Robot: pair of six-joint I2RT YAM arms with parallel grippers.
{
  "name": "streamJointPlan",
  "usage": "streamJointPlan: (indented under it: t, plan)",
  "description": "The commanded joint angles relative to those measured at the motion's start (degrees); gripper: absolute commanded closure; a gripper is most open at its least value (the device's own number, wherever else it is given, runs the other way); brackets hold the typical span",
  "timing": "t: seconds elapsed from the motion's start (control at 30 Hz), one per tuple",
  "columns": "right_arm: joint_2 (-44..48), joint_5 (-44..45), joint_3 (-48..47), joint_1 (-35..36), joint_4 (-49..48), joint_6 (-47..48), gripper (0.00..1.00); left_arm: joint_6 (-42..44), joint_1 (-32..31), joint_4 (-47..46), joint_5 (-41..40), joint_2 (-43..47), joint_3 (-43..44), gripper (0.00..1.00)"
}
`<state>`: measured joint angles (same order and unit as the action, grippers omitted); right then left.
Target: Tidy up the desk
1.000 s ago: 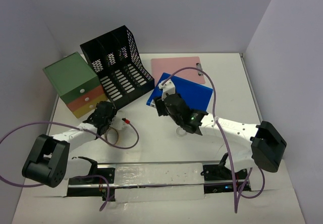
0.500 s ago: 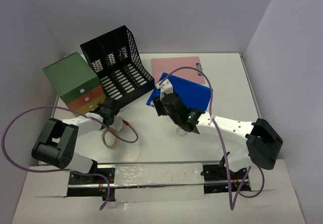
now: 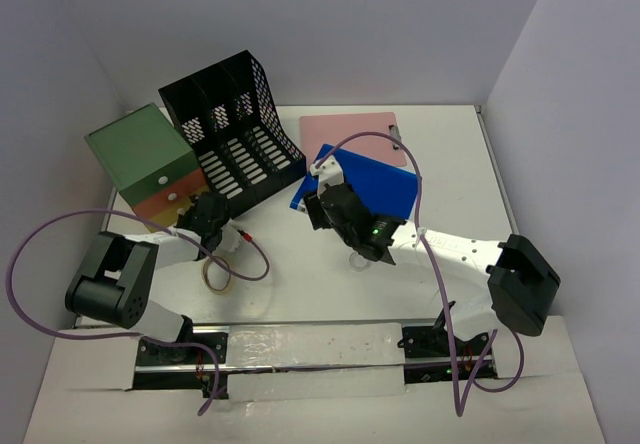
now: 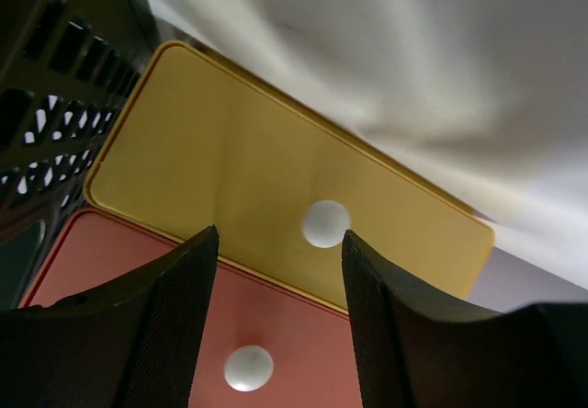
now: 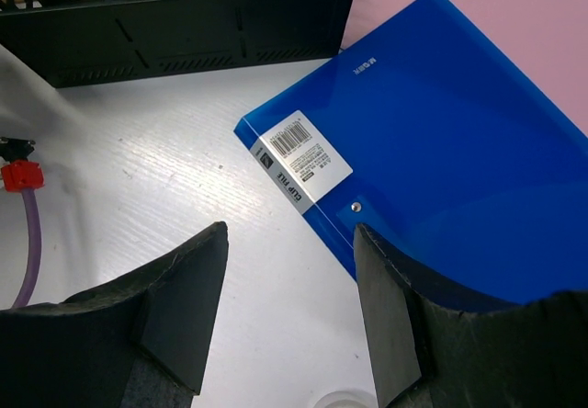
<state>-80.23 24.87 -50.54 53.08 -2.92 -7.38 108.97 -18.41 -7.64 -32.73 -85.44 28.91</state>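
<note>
Left gripper (image 4: 280,239) closer to drawers (image 4: 230,164), two knobs (image 4: 326,223)

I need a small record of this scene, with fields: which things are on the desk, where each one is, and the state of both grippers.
surface: desk, white
back left: drawer unit, green top, orange drawer above yellow drawer
next to it: black mesh file rack
back centre: pink clipboard, flat
on its near edge: blue clip file
near left: roll of tape
left gripper: open, facing the yellow drawer's white knob
right gripper: open, over the file's labelled corner
</note>
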Motion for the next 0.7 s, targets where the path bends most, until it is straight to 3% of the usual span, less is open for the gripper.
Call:
streamJointPlan:
  t: [0.0,0.13,0.27,0.33,0.67]
  plan:
    - [0.07,1.84,-2.01,-0.53,-0.87,0.42,0.36,4.49,0.83,-3.86,-1.51,-1.5,-0.9,0.37]
    - [0.16,1.67,-2.1,-0.7,-0.52,0.43,0.36,5.82,0.91,-5.05,-1.79,-1.66,-1.57,0.37]
    - [0.96,1.95,-1.56,-0.78,-0.87,0.52,0.36,0.3,0.78,2.96,-2.15,-1.26,-0.36,0.37]
    - [1.27,2.03,-1.25,-0.93,-0.88,0.37,0.36,-3.08,0.74,6.48,-1.85,-1.0,0.72,0.32]
    - [2.08,1.5,-1.76,-1.05,-0.37,-0.23,0.36,-12.43,0.39,11.13,-2.95,-1.41,1.42,0.34]
